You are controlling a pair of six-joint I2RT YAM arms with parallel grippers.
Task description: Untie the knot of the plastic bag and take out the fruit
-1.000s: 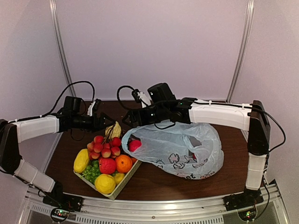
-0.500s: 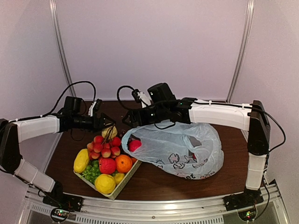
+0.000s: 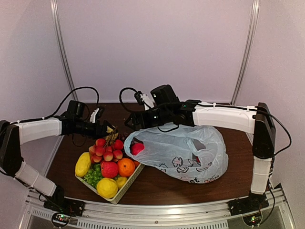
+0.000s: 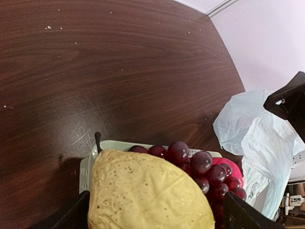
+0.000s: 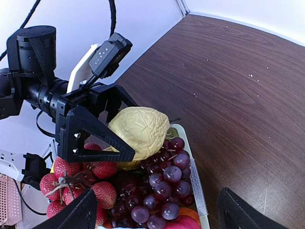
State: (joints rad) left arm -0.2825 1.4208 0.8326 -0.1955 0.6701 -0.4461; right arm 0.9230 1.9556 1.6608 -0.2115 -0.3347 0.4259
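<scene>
Bag lies on the table just right of the basket, mouth open toward the basket. One red fruit sits in the mouth.

Left gripper is at the far end of the basket. Its jaws stand wide, one on each side of a lumpy yellow pear. The pear rests on dark grapes in the basket. Contact between the pads and the pear cannot be confirmed.

Right gripper hovers over the far edge of the bag mouth. Its fingers are spread wide, with nothing between them. Contact with the film cannot be confirmed.

The basket also holds an orange and green grapes.
</scene>
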